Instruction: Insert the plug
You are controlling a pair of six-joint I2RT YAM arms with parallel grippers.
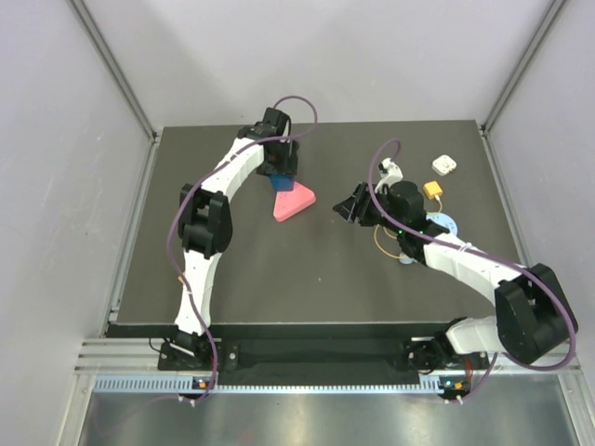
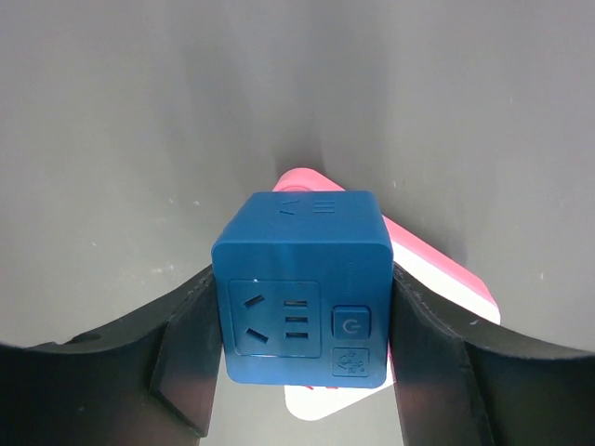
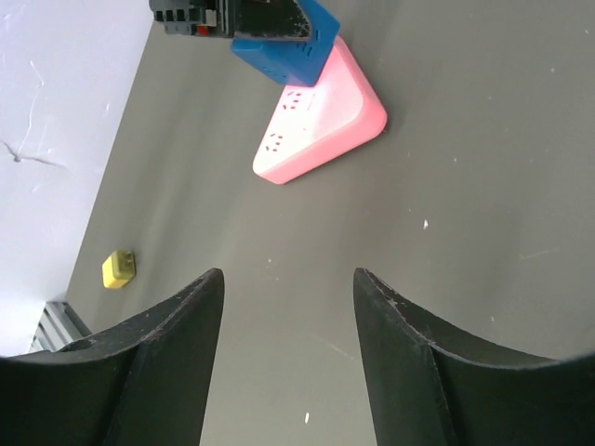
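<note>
The left fingers (image 2: 186,344) clamp a blue socket cube (image 2: 299,288) from both sides, at the upper middle of the overhead frame, just above a pink triangular power strip (image 1: 294,202). The right fingers (image 3: 177,344) stand apart with nothing between them, aimed across the dark worktop (image 1: 279,269) at the strip. The yellow plug (image 1: 432,190) lies on the worktop at the right of the overhead frame, between a white block (image 1: 444,165) and a light-blue disc (image 1: 446,226), apart from both pairs of fingers
</note>
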